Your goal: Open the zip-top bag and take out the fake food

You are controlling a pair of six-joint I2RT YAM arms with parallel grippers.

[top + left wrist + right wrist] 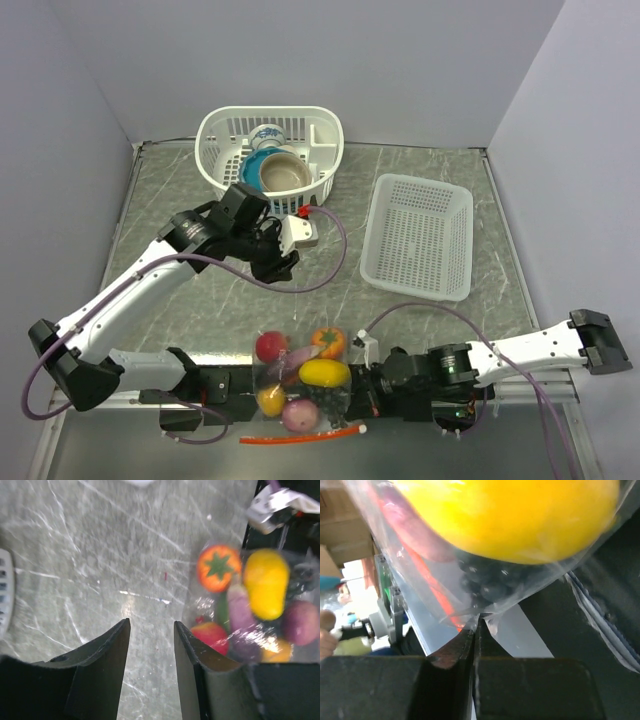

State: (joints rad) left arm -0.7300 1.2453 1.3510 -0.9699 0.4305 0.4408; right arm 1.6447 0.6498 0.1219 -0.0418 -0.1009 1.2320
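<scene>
Opening step: right gripper (pixel 474 624) clamps an edge of the clear crinkly red-zipped plastic bag (pixel 345 408), lower centre; the half-open, empty left gripper (pixel 150 630) likely must grab the opposite lip next.

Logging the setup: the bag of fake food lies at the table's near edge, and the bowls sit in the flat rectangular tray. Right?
No. The top view shows the bowls in the round basket, not the rectangular tray. The bag does lie at the near edge.

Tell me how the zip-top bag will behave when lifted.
Probably floppy: the zip-top bag is thin crinkled film and should sag around the fake food. The right gripper pinches only a small fold of glossy film, so it may slip. The round pieces will likely shift inside.
</scene>
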